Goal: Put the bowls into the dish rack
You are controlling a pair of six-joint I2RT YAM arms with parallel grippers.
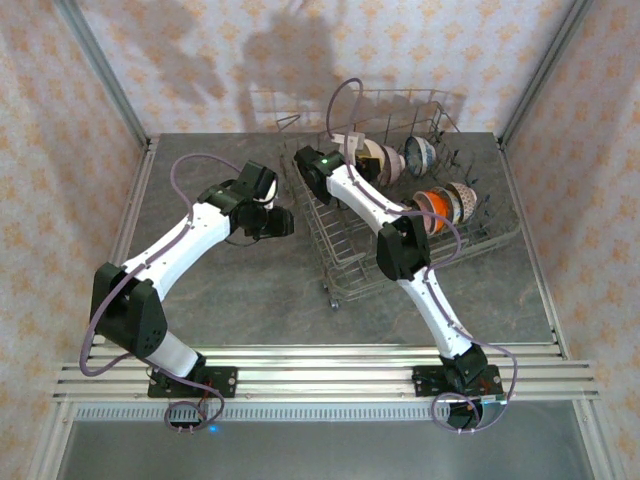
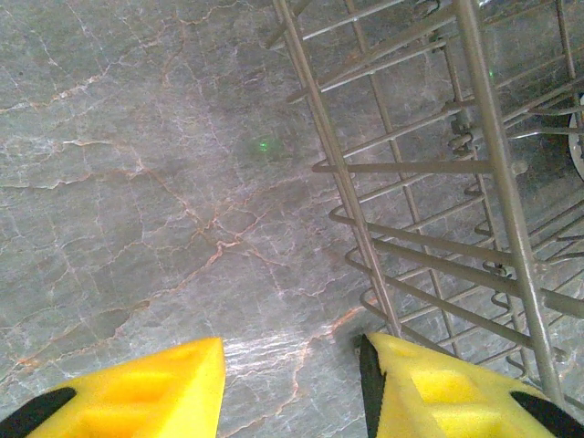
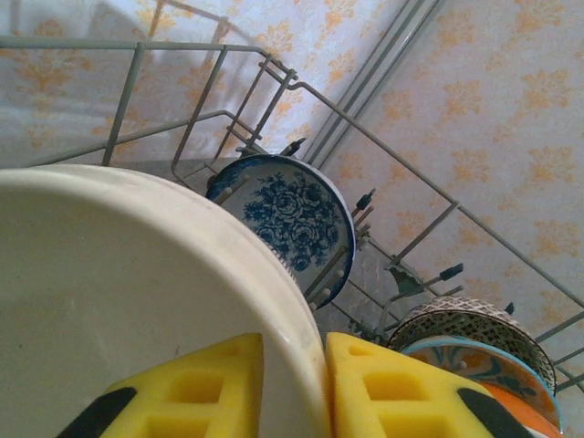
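My left gripper [image 2: 292, 370] gapes empty; my right gripper [image 3: 294, 354] straddles the rim of the plain white ceramic bowl [image 3: 119, 274], whether clamped I cannot tell.

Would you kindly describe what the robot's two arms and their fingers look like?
The left arm and right arm have white links with black joints. A greyish-purple cable loops along each. A small green light glows on the right arm. The left fingers and right fingers are yellow wedges with black patches.

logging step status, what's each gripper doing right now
left gripper: open, empty, beside the dish rack
right gripper: opening around rim of the white bowl
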